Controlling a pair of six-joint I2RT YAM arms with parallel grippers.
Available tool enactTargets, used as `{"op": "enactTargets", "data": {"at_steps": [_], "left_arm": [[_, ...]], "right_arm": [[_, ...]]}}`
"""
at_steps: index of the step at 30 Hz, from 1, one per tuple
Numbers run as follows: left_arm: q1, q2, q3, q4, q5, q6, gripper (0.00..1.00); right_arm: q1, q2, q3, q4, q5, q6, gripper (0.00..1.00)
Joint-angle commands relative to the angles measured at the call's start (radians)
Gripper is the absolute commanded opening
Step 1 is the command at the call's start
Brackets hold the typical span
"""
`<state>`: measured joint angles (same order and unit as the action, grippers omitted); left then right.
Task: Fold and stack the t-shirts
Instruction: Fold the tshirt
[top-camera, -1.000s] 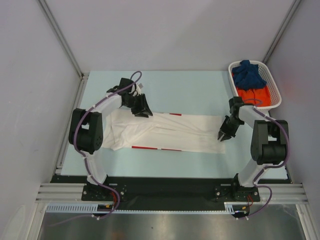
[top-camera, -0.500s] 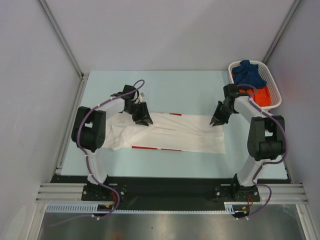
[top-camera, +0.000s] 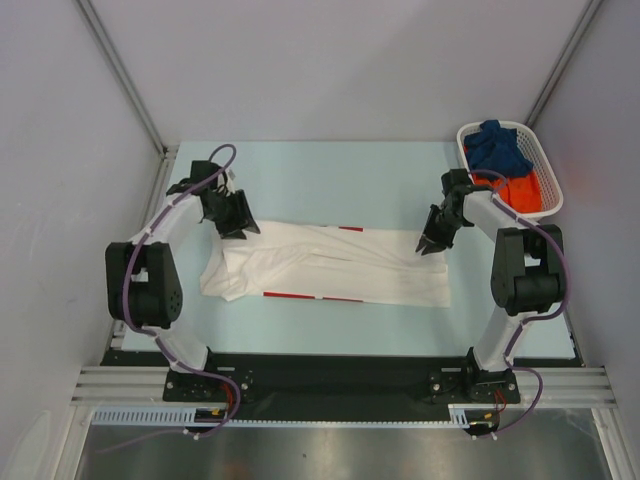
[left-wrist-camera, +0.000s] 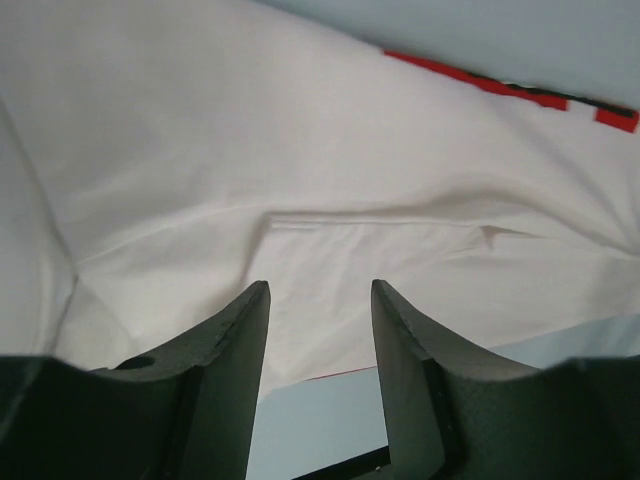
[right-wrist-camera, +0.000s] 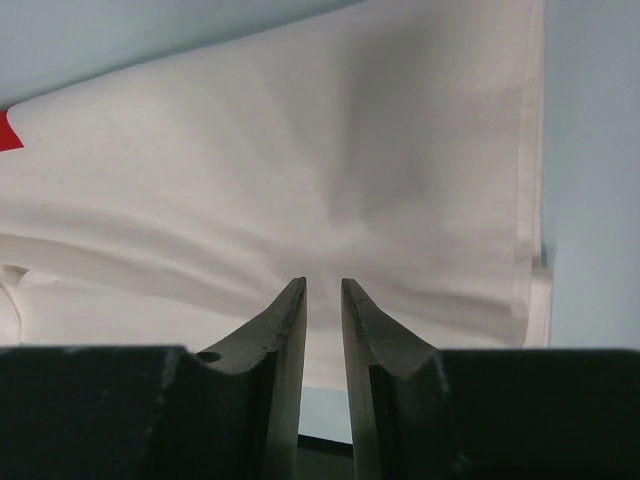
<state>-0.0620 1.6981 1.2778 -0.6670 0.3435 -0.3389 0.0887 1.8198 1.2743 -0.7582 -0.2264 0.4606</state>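
**Desk:** What had changed on the table (top-camera: 340, 175)?

**Photographer:** Both arms had moved along the white shirt (top-camera: 330, 265), which lay stretched as a long band across the middle of the table. The left gripper (top-camera: 240, 226) had swung outward from nearer the shirt's middle to its far left corner. Its fingers had spread and stood well apart over the cloth, with nothing between them.

**Desk:** And the right?

**Photographer:** The right gripper (top-camera: 431, 244) had gone from the shirt's right edge up to its far right corner. Its fingers stood only a narrow slit apart, with creases fanning toward the tips. They had not pinched the cloth.

**Desk:** Meaning?

**Photographer:** The arms seemed to be lining up on the two far corners for the next fold. The dark blue shirt (top-camera: 497, 148) and the orange shirt (top-camera: 515, 190) lay unfolded in the basket (top-camera: 548, 170) at the far right.
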Motion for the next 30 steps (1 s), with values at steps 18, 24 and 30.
{"op": "enactTargets", "data": {"at_steps": [18,24,30], "left_arm": [[0.03,0.182,-0.043,0.026,0.038,0.074,0.5],[0.027,0.169,-0.09,0.076,0.118,0.035,0.44],[0.018,0.102,-0.136,0.081,0.169,0.037,0.18]], "right_arm": [[-0.004,-0.019,-0.001,-0.001,-0.031,-0.037,0.26],[-0.004,-0.017,-0.004,0.002,-0.036,-0.033,0.26],[0.0,-0.014,-0.003,0.011,-0.044,-0.027,0.26]]}}
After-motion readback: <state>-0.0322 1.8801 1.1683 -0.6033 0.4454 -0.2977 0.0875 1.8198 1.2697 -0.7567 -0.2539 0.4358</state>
